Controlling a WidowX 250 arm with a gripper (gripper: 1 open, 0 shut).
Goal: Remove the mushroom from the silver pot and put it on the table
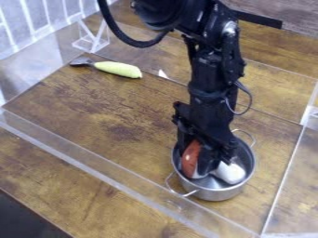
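On the wooden table (87, 112), inside the silver pot (214, 186), my gripper (199, 160) pinches the mushroom (195, 160).

So my workspace is boxed in by clear acrylic walls (93, 163), low ones, with glare streaks running along the near edge. Back left corner has a clear triangular acrylic bracket (89, 37) standing up. Beyond it there's something pale with vertical bars (28, 20), too blurry to name. Light's soft, even
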